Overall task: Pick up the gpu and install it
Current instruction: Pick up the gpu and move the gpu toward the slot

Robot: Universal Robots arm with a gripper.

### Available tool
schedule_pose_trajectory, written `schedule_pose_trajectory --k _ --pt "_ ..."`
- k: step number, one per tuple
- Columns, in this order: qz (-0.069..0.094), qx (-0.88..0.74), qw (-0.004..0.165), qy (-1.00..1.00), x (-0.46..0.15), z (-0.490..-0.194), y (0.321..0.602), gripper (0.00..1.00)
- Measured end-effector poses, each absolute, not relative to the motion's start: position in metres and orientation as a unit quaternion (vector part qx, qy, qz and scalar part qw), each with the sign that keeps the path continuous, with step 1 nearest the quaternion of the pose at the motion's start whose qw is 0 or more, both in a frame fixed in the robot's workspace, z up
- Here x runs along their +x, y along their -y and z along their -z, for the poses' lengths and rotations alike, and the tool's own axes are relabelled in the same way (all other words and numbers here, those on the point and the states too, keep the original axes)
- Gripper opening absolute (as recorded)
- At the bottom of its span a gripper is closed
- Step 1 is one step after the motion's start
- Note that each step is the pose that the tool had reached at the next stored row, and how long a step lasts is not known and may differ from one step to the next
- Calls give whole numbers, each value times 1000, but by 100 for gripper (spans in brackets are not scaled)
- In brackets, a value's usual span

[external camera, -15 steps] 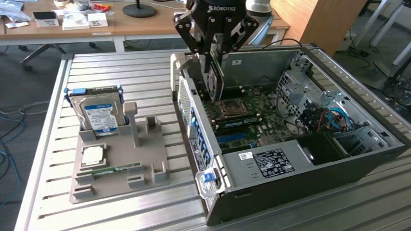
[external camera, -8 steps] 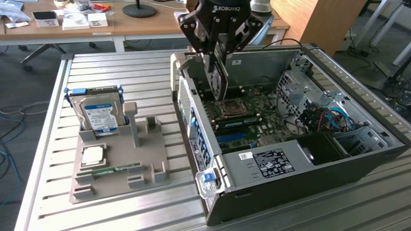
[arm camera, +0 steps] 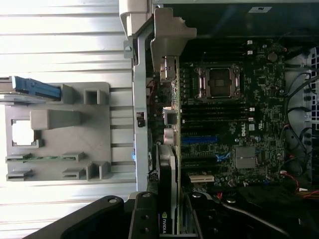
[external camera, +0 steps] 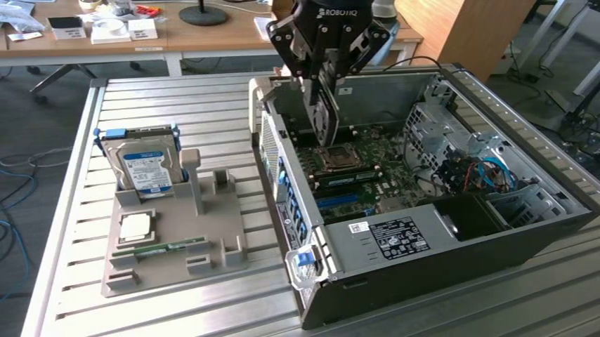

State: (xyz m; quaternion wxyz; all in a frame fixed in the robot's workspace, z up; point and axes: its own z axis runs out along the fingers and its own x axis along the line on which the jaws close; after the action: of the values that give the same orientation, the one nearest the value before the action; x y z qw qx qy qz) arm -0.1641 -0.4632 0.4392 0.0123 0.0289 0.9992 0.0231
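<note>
The gpu point(external camera: 324, 116) hangs on edge inside the open computer case point(external camera: 525, 232), above the motherboard point(external camera: 361, 165) near the case's rear wall. My gripper point(external camera: 328, 78) is shut on its upper edge. In the wrist view the gpu point(arm camera: 169, 149) appears edge-on, with its green board, black shroud and silver bracket point(arm camera: 169, 30) running along the side of the motherboard point(arm camera: 234, 114) closest to the rear wall. The gripper point(arm camera: 168, 216) clamps the card at its near end. The blue and white expansion slots point(arm camera: 199, 140) lie beside the card.
A grey holder point(external camera: 168, 246) stands on the slatted table at the exterior view's left. It carries a hard drive point(external camera: 145, 165), a processor chip point(external camera: 136, 225) and a memory stick point(external camera: 168, 247). A drive cage and cables point(external camera: 478, 172) fill the case's far end. A desk point(external camera: 140, 38) stands behind.
</note>
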Motion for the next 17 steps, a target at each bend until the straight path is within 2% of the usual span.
schedule_pose_trajectory --k 17 --pt "-23 29 12 -999 -155 -439 463 27"
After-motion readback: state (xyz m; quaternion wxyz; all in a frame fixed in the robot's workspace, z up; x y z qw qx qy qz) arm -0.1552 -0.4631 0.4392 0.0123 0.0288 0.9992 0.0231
